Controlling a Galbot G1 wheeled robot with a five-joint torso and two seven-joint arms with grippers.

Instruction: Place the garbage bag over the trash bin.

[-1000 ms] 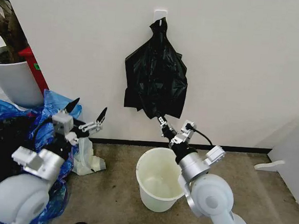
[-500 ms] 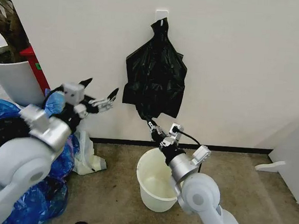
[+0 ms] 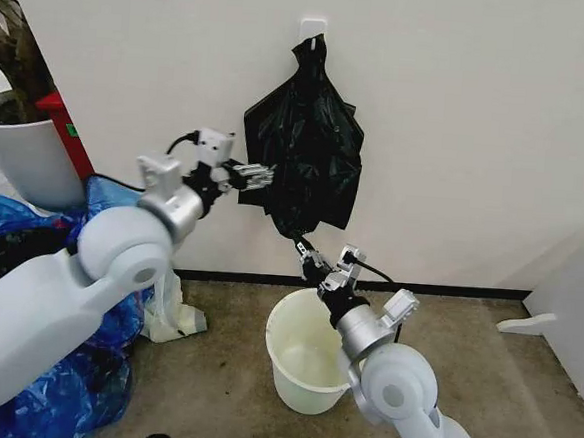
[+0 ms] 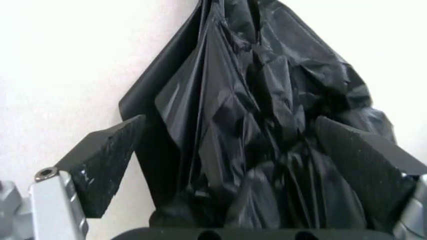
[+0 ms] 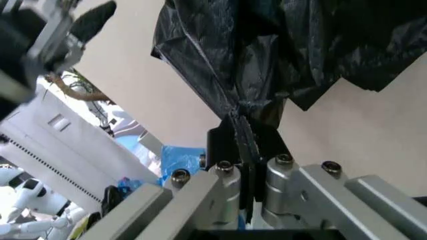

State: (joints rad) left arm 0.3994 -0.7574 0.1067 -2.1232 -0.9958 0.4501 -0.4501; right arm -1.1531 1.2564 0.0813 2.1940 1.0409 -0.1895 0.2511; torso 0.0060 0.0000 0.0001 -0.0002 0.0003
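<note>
Against the wall, head view: garbage bag (image 3: 304, 155) hangs glossy and pleated from a hook (image 3: 312, 27), above the trash bin (image 3: 308, 350). Left gripper (image 3: 258, 174), risen from beside the blue bags (image 3: 16, 222) within a second, now at the bag's edge; spreading looks imminent. Left wrist view: fingers (image 4: 107, 160) parted wide, straddling folds, gripping nothing. Right wrist view: right gripper (image 5: 243, 145) clamped on a bottom corner.

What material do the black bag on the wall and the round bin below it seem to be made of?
The garbage bag looks like thin, glossy plastic film: it hangs in sharp creases and folds with shiny streaks. The right gripper pinches its lower corner into a narrow strip, which suggests it is very soft. The trash bin seems to be rigid, smooth cream-white plastic, with a rolled rim and a slight sheen.
</note>
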